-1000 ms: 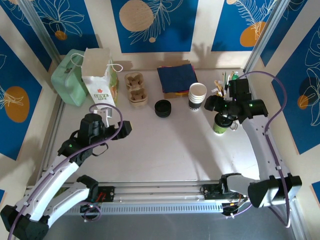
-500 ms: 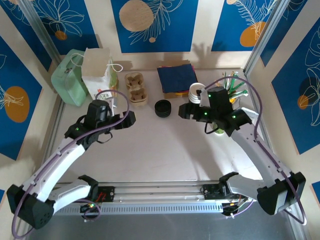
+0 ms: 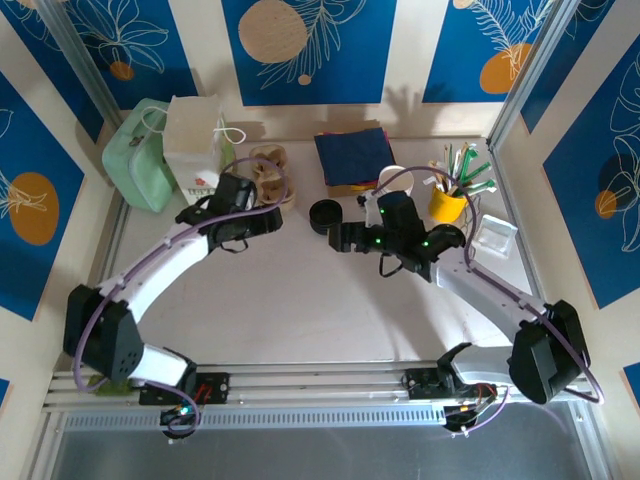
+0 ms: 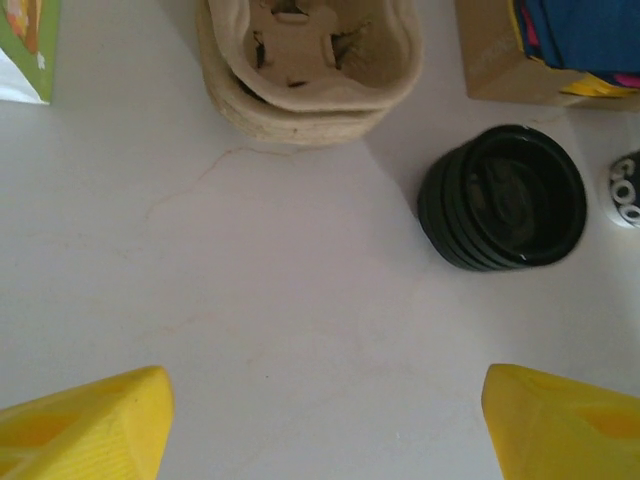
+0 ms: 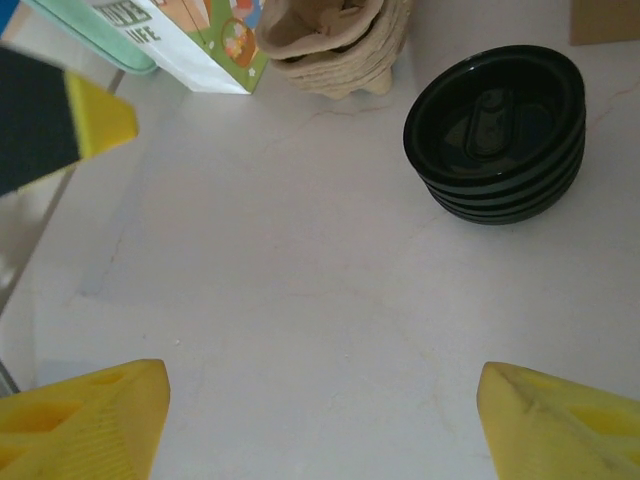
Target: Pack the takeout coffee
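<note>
Where the coffee cup stands cannot be told, nor how it looks. The right arm (image 3: pixel 470 275) lies across the right half of the tabletop (image 3: pixel 300 300) and covers whatever is under it.

The right tool (image 3: pixel 345 240) points left across the middle of the tabletop, near a stack of black lids (image 3: pixel 325 213). In the right wrist view its yellow fingers (image 5: pixel 85 415) sit wide apart at the bottom corners. Only bare tabletop lies between them, so the tool is open and holds nothing. The lids are round, glossy and nested one in another, and in that view they lie ahead and to the right.

The left tool (image 3: pixel 262 224) hangs just in front of the cardboard cup carrier (image 3: pixel 262 160) and left of the lids. Its yellow fingers (image 4: pixel 85 425) are also spread wide with nothing between them but tabletop, so this tool is open and empty too. In the left wrist view the carrier lies ahead at the top, several nested together, and the lids lie to the right.

Farther out, along the back, a white paper bag (image 3: pixel 195 150) with green and red print stands just left of the carrier. A pale green case (image 3: pixel 135 165) stands beside it in the far left corner. A pile of dark blue napkins (image 3: pixel 355 155) rests on a brown box behind the lids. White cups (image 3: pixel 393 178) stand just behind the right arm. To their right stands a yellow pot (image 3: pixel 448 205) of sticks and straws, and a small white square dish (image 3: pixel 495 235) lies near the right edge.
</note>
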### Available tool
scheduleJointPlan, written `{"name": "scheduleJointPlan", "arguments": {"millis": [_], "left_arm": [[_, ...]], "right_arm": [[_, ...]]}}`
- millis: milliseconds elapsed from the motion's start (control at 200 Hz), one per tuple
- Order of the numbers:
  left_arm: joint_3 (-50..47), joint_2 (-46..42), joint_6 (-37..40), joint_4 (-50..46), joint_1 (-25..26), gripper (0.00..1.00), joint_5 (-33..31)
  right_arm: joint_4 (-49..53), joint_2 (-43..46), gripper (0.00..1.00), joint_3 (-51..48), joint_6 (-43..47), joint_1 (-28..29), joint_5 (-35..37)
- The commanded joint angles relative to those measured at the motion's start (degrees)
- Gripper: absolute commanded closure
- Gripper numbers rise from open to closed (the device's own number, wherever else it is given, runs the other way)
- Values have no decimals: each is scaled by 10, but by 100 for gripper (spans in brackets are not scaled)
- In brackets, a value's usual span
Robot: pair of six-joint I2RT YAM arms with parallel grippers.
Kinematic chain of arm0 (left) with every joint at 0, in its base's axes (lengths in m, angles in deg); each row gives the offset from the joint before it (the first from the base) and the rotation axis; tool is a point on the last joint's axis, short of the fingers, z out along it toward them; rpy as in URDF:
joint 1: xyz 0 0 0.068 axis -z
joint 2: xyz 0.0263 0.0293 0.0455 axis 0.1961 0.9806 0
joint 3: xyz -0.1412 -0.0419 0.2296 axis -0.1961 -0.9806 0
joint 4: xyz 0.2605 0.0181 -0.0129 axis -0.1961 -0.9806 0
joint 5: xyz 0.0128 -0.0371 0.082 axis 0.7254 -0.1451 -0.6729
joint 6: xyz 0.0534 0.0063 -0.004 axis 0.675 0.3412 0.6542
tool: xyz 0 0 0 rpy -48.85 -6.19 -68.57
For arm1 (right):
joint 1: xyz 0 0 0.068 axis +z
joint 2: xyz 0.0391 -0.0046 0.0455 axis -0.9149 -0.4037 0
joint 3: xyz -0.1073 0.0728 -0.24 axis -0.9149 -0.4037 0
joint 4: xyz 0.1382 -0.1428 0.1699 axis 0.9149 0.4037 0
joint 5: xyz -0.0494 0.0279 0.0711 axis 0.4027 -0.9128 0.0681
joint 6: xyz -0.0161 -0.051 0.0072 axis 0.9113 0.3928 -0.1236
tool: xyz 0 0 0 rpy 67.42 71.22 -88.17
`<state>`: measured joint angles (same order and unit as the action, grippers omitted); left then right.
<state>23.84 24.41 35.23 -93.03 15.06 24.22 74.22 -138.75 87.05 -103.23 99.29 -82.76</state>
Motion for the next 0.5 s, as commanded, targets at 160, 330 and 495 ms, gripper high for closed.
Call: {"name": "scheduleJointPlan", "arguments": {"millis": [160, 330, 495], "left_arm": [[59, 97, -35, 71, -5, 23, -78], [107, 166, -54, 86, -10, 32, -112], [129, 205, -71, 113, -12, 35, -132]], "right_arm": [[-103, -2, 20, -56, 39, 59, 102], [-120, 9, 19, -74, 29, 62, 112], [-108, 11, 19, -72, 39, 61, 132]]}}
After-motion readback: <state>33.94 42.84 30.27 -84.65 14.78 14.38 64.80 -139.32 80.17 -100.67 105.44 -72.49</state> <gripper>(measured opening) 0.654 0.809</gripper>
